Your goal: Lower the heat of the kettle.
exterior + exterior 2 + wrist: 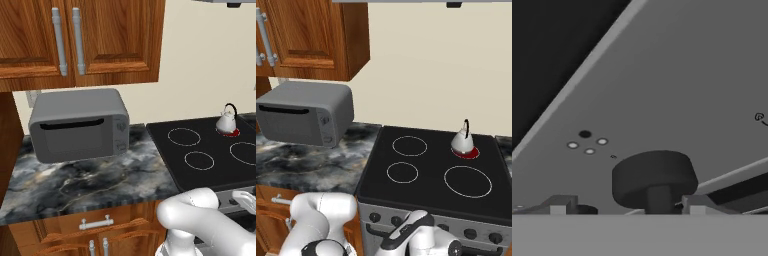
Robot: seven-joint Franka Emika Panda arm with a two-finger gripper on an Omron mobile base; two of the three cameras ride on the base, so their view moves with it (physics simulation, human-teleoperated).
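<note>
The kettle (226, 122) (462, 141) stands upright on the back right burner (466, 153) of the black cooktop (431, 175), near the stove's far right corner. That burner glows red under the kettle's base, while the other three burner rings are plain white outlines on the dark glass. The kettle's thin black handle arches over its silvery body.

Left of the cooktop, a dark marbled countertop (85, 180) (306, 165) carries a grey microwave (79, 124) (305, 120), which sits toward the back edge with its door closed and its control panel on the side nearer the stove. Wooden wall cabinets (80, 40) (311, 37) with silver bar handles hang above it, and wooden drawers (95, 225) run below the counter's front edge.

Along the stove's grey front panel (426, 215) a row of dark knobs shows in the right base view. The white arm bends low in front of this panel, at the stove's front edge, well apart from the kettle.

In the hand view the gripper (627, 207) is right up against the grey panel, with one round dark knob (654, 180) between its two tips. The tips stand apart on either side of the knob's stem, spread somewhat wider than the stem; whether they are pressing on the knob I cannot tell. Just beside the knob, a small burner diagram (587, 142) of one dark dot and three pale dots is printed on the panel.
</note>
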